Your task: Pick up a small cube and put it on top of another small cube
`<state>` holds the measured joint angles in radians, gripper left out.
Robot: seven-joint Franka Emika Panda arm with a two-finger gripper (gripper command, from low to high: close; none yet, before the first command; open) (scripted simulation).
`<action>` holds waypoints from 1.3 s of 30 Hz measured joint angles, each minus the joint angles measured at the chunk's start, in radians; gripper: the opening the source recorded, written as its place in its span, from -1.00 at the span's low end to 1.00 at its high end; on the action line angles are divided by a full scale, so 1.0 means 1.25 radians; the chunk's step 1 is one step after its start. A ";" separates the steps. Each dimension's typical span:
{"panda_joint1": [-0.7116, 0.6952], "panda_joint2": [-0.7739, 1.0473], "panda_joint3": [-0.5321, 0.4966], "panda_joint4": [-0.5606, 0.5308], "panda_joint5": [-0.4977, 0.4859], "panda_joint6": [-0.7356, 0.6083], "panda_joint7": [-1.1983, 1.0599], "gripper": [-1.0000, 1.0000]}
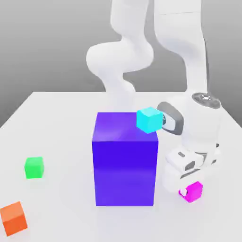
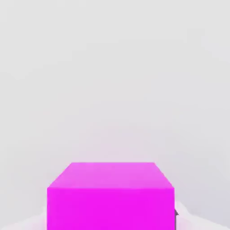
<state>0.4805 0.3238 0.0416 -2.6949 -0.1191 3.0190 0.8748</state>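
White tabletop lies under our gripper, whose finger state we cannot tell, low at the pink cube at four o'clock from the purple block; we judge it light, rigid, slick, best pinched across opposite flat faces.

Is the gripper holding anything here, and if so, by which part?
The gripper is down at the magenta cube, apparently straddling its sides on the table, but whether it is actually gripped cannot be told.
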 joint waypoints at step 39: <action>-0.703 -0.375 -0.444 -0.075 -0.050 -0.293 -1.423 -1.00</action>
<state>-0.3988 -0.1449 -0.5139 -2.7888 -0.1822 2.6529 -0.9041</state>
